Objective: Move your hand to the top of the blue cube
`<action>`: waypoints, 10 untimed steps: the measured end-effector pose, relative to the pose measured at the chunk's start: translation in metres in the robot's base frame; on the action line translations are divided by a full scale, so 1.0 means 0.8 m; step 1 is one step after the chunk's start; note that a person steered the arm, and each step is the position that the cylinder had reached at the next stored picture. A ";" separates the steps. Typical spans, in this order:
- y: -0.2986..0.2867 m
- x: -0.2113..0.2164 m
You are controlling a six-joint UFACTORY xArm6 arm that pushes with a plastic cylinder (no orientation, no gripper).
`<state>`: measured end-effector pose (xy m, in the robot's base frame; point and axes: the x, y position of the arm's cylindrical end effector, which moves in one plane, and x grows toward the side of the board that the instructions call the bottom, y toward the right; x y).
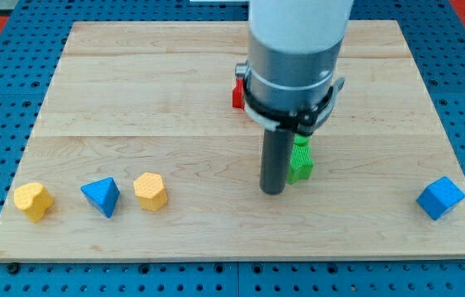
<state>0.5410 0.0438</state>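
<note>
Board; tip beside green block

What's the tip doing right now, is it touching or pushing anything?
My tip: no gripper, holding nothing. It sits just to the view's left of the green block; contact cannot be told. The blue cube is far off at the view's right.

A: What crowds my tip?
B: The green block sits just beside it on the view's right, and the red block lies above, half hidden by the arm.
A: And towards the blue cube?
B: Past the green block, bare table runs rightward to it. The yellow blocks and blue pyramid stand well apart at bottom left
</note>
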 end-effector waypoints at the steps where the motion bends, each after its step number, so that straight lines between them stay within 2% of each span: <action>1: 0.023 0.003; 3: 0.046 -0.059; 6: 0.014 -0.045; 7: 0.043 -0.010; 8: 0.102 -0.004; 9: 0.107 -0.009; 10: 0.118 -0.053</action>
